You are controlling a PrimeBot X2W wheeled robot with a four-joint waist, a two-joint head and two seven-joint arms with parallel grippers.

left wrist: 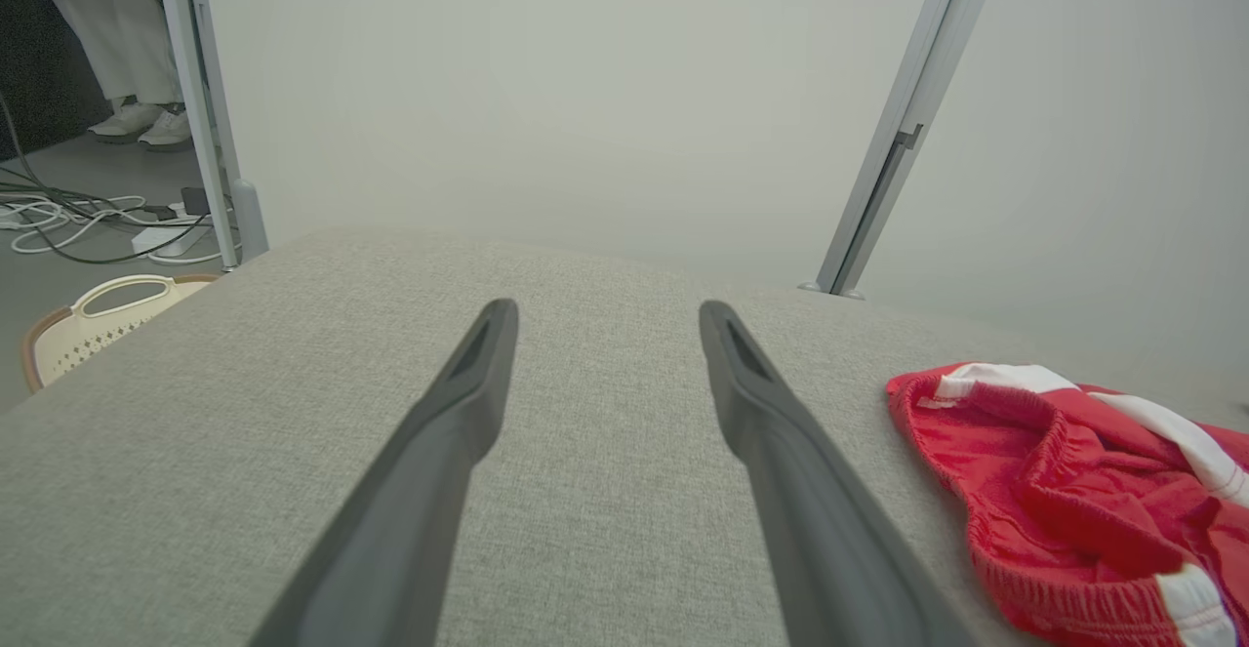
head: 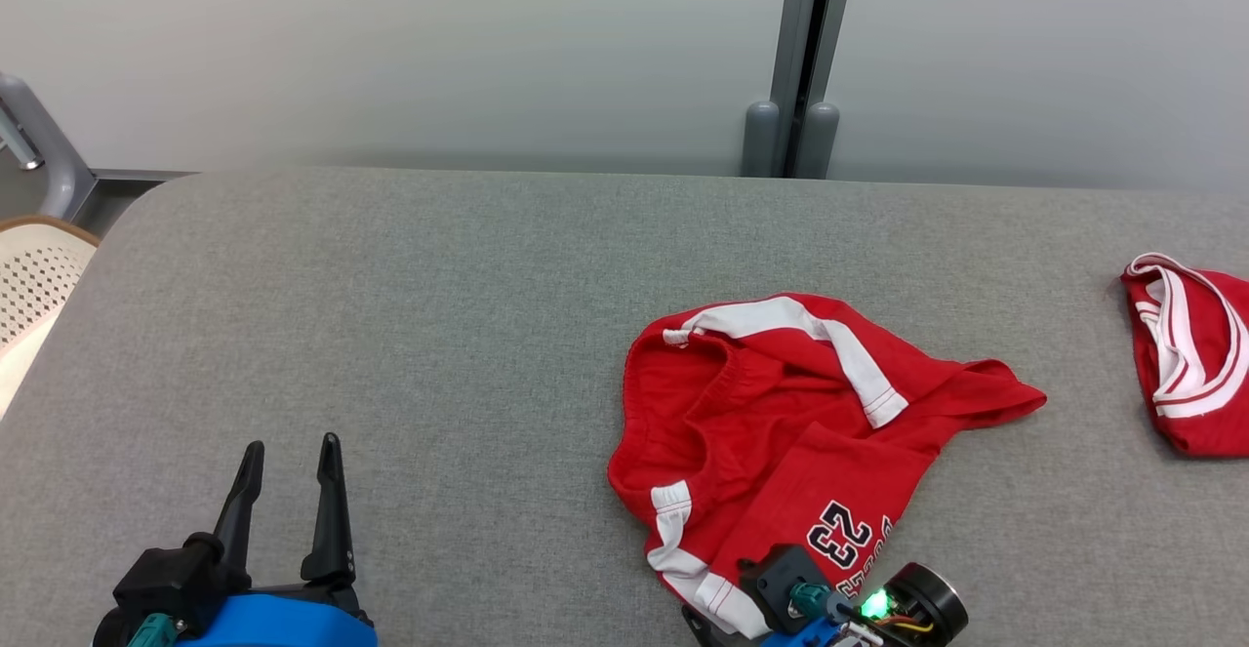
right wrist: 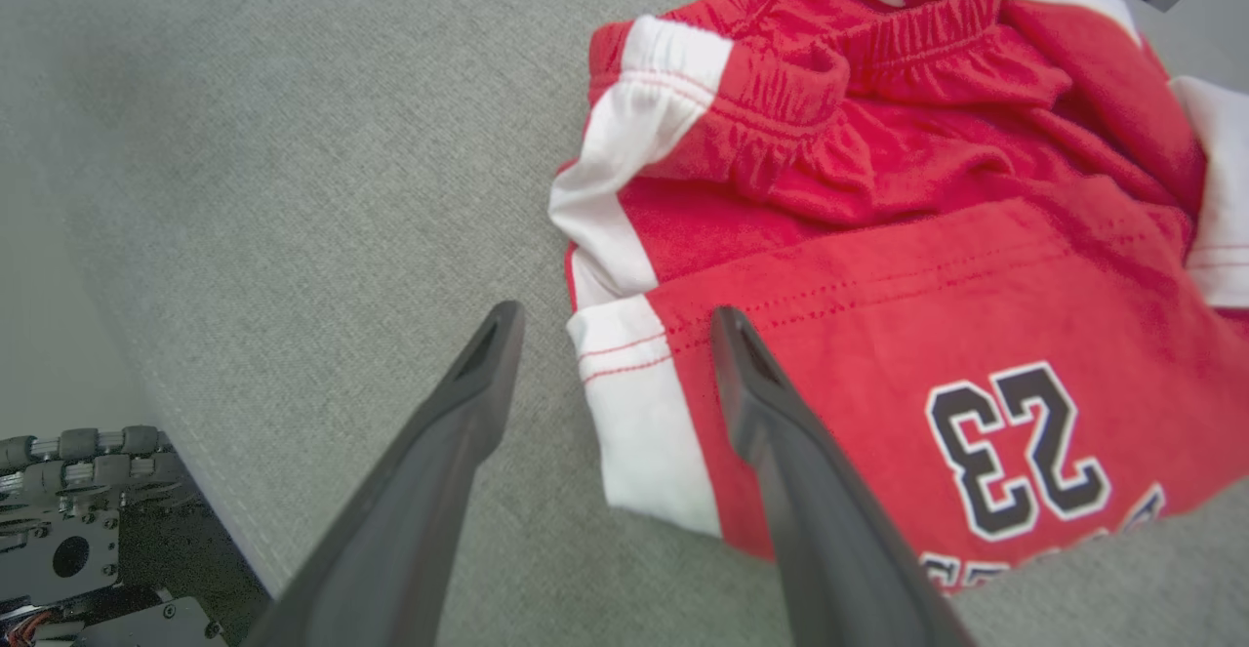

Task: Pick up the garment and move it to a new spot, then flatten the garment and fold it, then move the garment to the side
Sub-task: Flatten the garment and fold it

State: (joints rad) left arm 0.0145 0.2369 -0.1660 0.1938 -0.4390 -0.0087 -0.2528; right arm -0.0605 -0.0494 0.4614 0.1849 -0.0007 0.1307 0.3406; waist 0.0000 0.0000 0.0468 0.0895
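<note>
Head view: the table (head: pixel 439 335) is covered in grey woven cloth with a fine, even grain, and its far left corner is rounded. The garment (head: pixel 781 432), a pair of soft red shorts, lies crumpled on it at about 4 o'clock from the picture's middle, close to the near edge. Its elastic waistband is gathered into small puckers. Broad white side stripes run along the legs, and one flat leg panel bears a dark "23" outlined in white. A second red garment (head: pixel 1195 374) with white bands lies bunched at 3 o'clock, well apart from the first. At 9 o'clock, off the table, stands a cream basket (head: pixel 29 276) with a perforated wall and a brown rim.

The left gripper (head: pixel 292 443) sits at 7 o'clock over bare table, its two long, dark, tapering fingers spread wide and holding nothing. The right wrist (head: pixel 849 608), black and blue with a green light, shows at 5 o'clock at the garment's lower hem.

In the right wrist view the right gripper (right wrist: pixel 613 313) is released. Its fingers are parted across the white-striped corner of the hem, one over grey cloth and one over red, and whether they touch the cloth cannot be told.

In the left wrist view, a person's pale trouser legs (left wrist: pixel 107 32) and loose cables (left wrist: pixel 78 218) show at 10 o'clock.
</note>
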